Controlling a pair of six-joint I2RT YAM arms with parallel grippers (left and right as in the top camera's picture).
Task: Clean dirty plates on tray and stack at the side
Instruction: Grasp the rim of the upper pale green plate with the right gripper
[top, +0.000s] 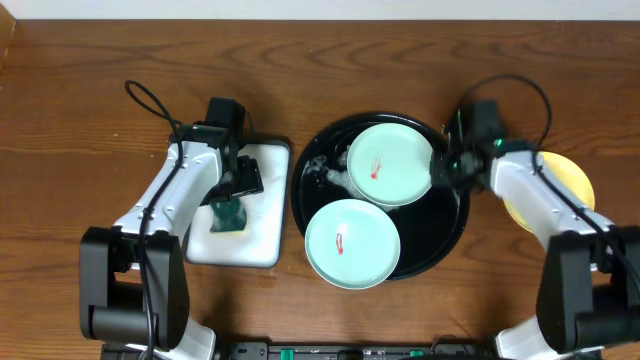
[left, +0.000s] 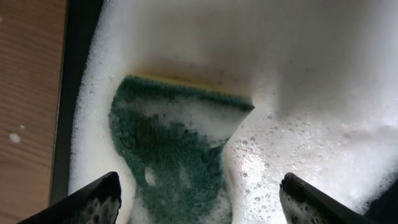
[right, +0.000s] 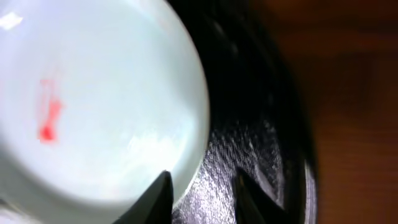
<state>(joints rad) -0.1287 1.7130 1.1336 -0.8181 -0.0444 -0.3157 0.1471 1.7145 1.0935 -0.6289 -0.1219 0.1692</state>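
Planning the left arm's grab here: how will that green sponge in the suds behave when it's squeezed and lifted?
The sponge will likely squash, since its green scouring face looks curled and soft. Coated in foam, it may slip and drip. Small within the black dish, it is probably light.

The upper mint plate and the lower mint plate are lying on the black tray; the yellow plate is sitting outside it.

No legible txt or labels anywhere.
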